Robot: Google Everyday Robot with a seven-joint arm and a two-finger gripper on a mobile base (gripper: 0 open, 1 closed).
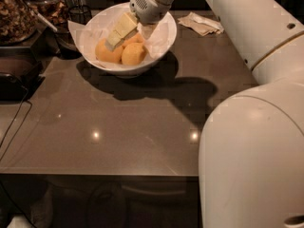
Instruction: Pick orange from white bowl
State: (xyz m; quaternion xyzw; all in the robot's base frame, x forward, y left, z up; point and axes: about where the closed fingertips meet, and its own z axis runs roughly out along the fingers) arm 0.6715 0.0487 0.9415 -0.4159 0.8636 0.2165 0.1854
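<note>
The white bowl (161, 46) stands at the back of the dark counter, lined with crumpled white paper. Three yellow-orange oranges lie in it: one at the left (107, 53), one at the front (134, 54), one behind (135, 38), partly hidden. My gripper (114, 38) reaches down into the bowl from the upper right. Its pale fingers (121, 28) lie over the left orange and the gap between the fruits. The tips touch or nearly touch the left orange.
A crumpled white napkin (203, 23) lies right of the bowl. A jar of nuts (14, 13) and dark containers (71, 27) stand at the back left. A cable (14, 122) runs along the left edge. My white arm body (251, 151) fills the right side.
</note>
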